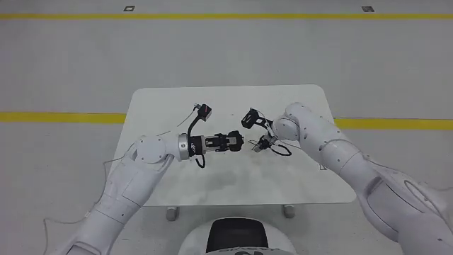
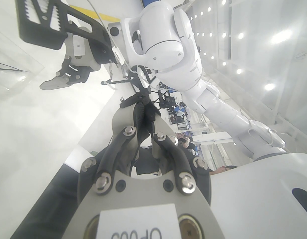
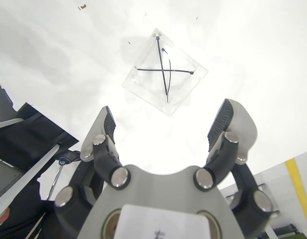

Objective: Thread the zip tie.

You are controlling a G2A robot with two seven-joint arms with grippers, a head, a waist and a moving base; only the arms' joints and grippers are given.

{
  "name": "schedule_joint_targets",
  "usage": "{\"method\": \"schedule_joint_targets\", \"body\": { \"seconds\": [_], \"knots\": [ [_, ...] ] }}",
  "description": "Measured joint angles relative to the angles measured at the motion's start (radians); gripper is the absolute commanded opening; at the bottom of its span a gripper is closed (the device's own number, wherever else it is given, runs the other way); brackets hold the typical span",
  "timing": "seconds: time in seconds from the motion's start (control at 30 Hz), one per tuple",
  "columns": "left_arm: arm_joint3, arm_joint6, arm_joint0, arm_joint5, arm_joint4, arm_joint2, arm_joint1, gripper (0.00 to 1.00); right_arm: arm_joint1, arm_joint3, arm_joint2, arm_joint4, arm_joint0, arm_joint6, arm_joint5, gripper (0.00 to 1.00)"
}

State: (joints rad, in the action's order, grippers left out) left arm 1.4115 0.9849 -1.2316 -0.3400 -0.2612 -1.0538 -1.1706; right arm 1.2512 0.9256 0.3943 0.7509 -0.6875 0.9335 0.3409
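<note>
My left gripper [image 2: 143, 109] is shut on a bunched black thing, whose end sticks out past the closed fingertips. In the top view the left gripper [image 1: 237, 142] is held above the middle of the white table [image 1: 297, 184], pointing at the right gripper [image 1: 259, 144], which is a short gap away. My right gripper [image 3: 165, 123] is open with nothing between its ribbed pads [image 3: 221, 119]. It hangs above the table, and one of its fingers [image 2: 52, 83] shows close in the left wrist view.
A clear square tray [image 3: 197, 80] lies on the table below the right gripper. It holds three loose black zip ties [image 3: 163, 70] that cross each other. The same tray [image 2: 31, 75] lies beside the right gripper's finger in the left wrist view. Yellow floor lines [image 1: 64, 117] run behind the table.
</note>
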Motion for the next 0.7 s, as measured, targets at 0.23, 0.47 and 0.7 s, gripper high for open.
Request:
{"method": "schedule_joint_targets", "body": {
  "seconds": [0.23,0.47,0.7],
  "knots": [
    [0.000,0.000,0.000,0.000,0.000,0.000,0.000,0.00,0.007,-0.013,-0.008,0.001,0.003,-0.003,-0.001,1.00],
    [0.000,0.000,0.000,0.000,0.000,0.000,0.000,0.00,0.014,0.000,-0.027,0.044,-0.018,-0.049,-0.001,1.00],
    [0.000,0.000,0.000,0.000,0.000,0.000,0.000,0.00,0.014,0.001,-0.026,0.053,-0.025,-0.068,-0.006,1.00]
  ]
}}
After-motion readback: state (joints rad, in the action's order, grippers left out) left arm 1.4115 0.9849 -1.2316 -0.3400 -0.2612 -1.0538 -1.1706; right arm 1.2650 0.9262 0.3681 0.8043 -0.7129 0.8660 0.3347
